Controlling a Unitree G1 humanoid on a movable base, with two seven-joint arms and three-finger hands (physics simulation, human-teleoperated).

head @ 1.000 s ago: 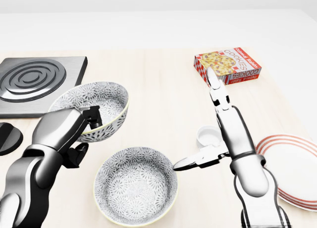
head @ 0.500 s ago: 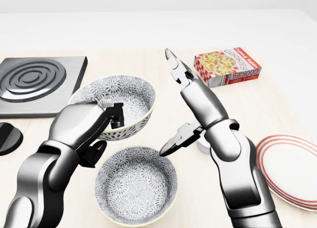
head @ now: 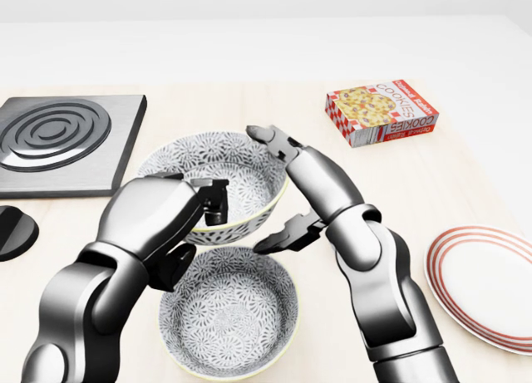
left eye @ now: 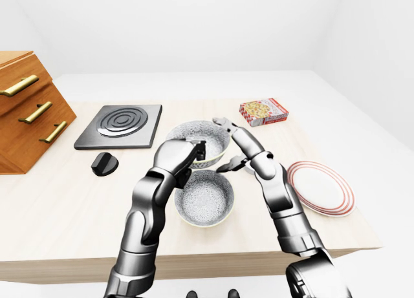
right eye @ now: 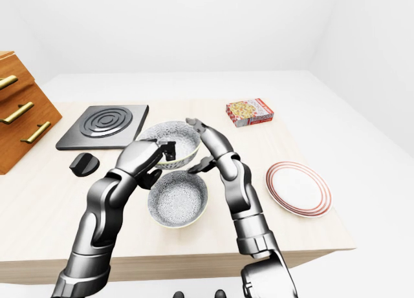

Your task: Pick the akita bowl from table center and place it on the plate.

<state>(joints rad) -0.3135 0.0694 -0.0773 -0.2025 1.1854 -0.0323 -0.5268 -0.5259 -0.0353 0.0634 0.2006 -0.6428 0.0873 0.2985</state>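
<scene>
Two grey flower-patterned bowls show in the head view. My left hand [head: 204, 217] is shut on the near rim of one bowl [head: 229, 171] and holds it up, tilted, above the table. The other bowl [head: 229, 312] rests on the table just below it in the view. My right hand [head: 262, 192] is open at the lifted bowl's right rim, one finger [head: 273, 140] over the rim and the thumb [head: 278, 238] under it. Contact there is unclear. The red-ringed white plate [head: 490, 292] lies on the table at the right edge.
A cookies box [head: 381, 110] lies at the upper right. A stove burner plate [head: 58, 142] and a black knob [head: 12, 232] are at the left. A wooden drawer chest [left eye: 26, 110] stands at the far left of the left-eye view.
My left hand has carried the lifted bowl to the right. My right hand has swung left and come up to that bowl's right rim, covering the small white cup seen earlier.
</scene>
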